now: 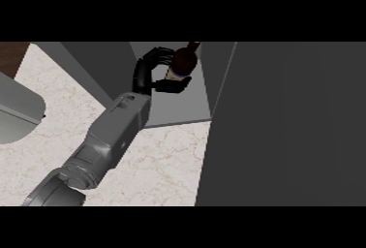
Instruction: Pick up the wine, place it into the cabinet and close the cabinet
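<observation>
At twelve o'clock, the left hand [151, 71] curls closed around a dark brown glass wine bottle [185, 60] over the grey cabinet's shelf [178, 107].

Single head view, steeply downward;
from the robot's head, close above the pale marbled stone tabletop [164, 164]; facing the dark grey cabinet [286, 121] at right.

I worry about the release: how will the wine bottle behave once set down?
Held by the left robot hand, the wine bottle looks tall and narrow, so it may tip if released tilted. It seems rigid, probably glass, so likely fragile.
</observation>
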You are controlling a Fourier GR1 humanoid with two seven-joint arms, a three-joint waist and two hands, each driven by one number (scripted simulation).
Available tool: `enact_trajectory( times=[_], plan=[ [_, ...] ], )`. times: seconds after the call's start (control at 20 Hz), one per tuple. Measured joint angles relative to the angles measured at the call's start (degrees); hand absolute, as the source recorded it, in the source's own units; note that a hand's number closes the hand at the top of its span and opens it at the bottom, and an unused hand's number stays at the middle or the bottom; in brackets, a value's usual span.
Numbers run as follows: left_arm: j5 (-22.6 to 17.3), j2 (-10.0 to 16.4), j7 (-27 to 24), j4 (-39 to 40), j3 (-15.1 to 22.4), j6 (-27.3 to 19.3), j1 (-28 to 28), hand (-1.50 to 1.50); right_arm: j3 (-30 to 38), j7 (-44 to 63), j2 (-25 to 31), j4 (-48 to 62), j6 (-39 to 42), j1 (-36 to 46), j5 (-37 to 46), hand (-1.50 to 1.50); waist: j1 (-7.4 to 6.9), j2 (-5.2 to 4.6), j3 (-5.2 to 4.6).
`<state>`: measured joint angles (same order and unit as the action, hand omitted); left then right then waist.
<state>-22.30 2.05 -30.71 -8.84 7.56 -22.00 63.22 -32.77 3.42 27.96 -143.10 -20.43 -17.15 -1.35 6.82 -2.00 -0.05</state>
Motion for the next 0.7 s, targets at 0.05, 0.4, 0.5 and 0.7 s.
enact_trajectory(
  times=[0.05, 0.4, 0.5, 0.7],
  plan=[
    [0.3, 0.5, 0.0, 0.6, 0.1, -0.5, 0.3, -1.50, -0.2, -0.1, 0.1, -0.1, 0.2, 0.0, 0.0, -1.50, 0.22, -0.04, -0.03],
    [1.6, 2.0, -0.4, 3.6, 0.3, -4.2, 2.7, -1.50, 0.1, -1.3, -0.3, 0.3, 1.3, -0.3, -0.3, -1.50, 0.57, -0.36, -0.02],
    [1.6, 2.0, -0.6, 4.1, 0.0, -5.0, 2.9, -1.50, 0.1, -1.6, -0.4, 0.3, 1.6, -0.5, -0.4, -1.50, 0.70, -0.38, -0.01],
    [1.2, 2.3, -1.8, 4.0, -0.6, -4.0, 3.2, -1.50, -0.1, -2.2, -0.3, 0.2, 2.2, -0.9, -0.5, -1.50, 0.83, -0.39, -0.08]
  ],
)
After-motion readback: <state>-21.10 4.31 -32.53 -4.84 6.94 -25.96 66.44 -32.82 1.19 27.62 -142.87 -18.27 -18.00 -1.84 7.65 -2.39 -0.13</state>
